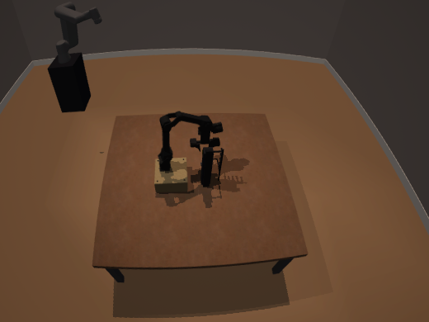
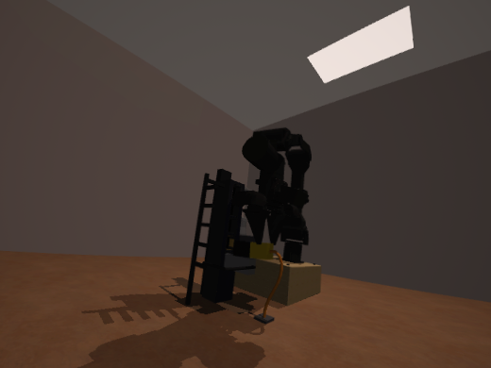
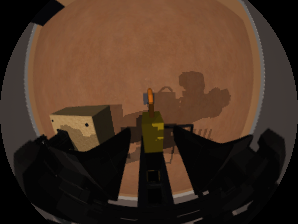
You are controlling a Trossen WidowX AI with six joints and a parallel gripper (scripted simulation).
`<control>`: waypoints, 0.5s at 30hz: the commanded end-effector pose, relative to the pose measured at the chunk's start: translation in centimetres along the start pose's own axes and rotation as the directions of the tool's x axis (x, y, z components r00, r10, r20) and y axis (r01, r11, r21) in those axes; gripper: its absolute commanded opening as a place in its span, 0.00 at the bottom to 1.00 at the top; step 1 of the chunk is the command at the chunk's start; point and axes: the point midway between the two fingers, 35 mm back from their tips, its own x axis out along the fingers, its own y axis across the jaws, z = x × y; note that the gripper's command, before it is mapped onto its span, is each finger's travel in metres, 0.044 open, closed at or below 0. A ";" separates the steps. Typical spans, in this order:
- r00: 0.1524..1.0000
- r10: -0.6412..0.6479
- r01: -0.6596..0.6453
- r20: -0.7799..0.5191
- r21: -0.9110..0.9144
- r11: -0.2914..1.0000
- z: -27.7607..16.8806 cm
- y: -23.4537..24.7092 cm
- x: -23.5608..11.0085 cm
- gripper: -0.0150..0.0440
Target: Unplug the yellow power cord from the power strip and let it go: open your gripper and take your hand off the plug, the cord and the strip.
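The yellow plug (image 2: 261, 250) (image 3: 153, 132) sits between the tips of my gripper (image 2: 266, 235) (image 3: 154, 141), whose fingers stand open on either side of it. Its orange cord (image 2: 278, 276) (image 3: 150, 95) curves down to a small grey end piece (image 2: 264, 318) on the table. The plug is close beside the black upright power strip stand (image 2: 219, 236) (image 1: 206, 169), just above its grey ledge (image 2: 236, 262). I cannot tell whether the plug still touches the strip or the fingers. In the top view the plug is hidden behind the arm.
The arm's tan base block (image 1: 171, 177) (image 2: 297, 280) (image 3: 80, 125) stands right beside the stand. A thin ladder-like rack (image 2: 198, 241) (image 1: 220, 169) leans on the stand's far side. A second dark arm on a black pedestal (image 1: 69, 82) stands on the floor, far off.
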 end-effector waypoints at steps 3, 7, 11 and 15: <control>1.000 0.002 -0.002 -0.001 -0.005 1.000 0.6 0.0 0.0 0.97; 1.000 0.002 -0.002 0.002 -0.005 1.000 3.8 -0.1 -0.7 1.00; 1.000 0.002 -0.002 0.005 -0.005 1.000 6.0 0.1 -1.1 1.00; 1.000 0.002 -0.002 0.005 -0.005 1.000 6.0 0.1 -1.1 1.00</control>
